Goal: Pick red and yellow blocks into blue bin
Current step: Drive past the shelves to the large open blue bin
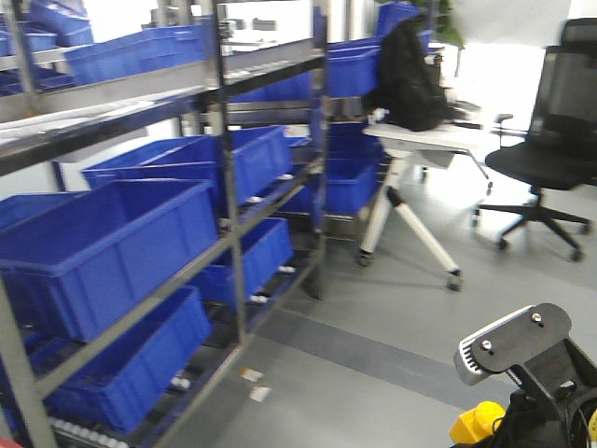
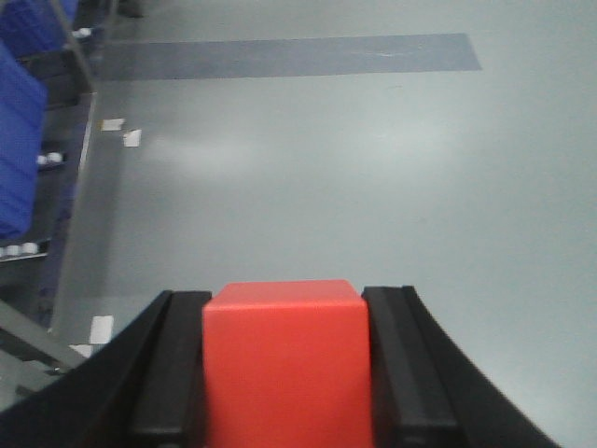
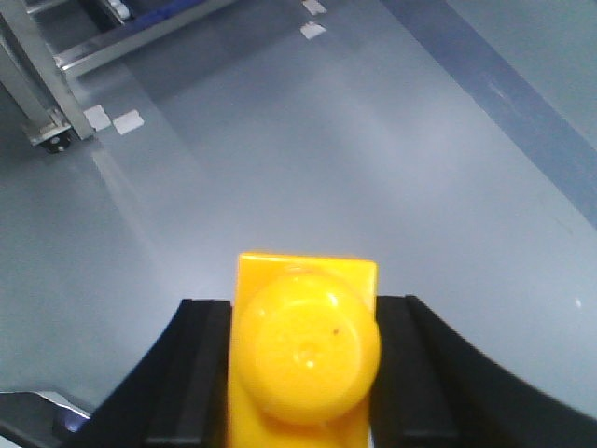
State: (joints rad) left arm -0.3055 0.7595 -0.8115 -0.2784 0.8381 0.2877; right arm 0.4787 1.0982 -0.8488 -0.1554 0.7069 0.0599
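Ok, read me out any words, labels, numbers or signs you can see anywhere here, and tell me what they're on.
No readable text in any view.
Red cube: plain faces, nothing printed.
Yellow brick: no marking I can make out.
Blue crates: no labels visible.
Small white tags on the floor: too small and blurred to read.

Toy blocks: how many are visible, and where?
2. A plain red plastic cube is held in the left gripper; a yellow studded plastic brick in the right gripper. Others may be hidden.
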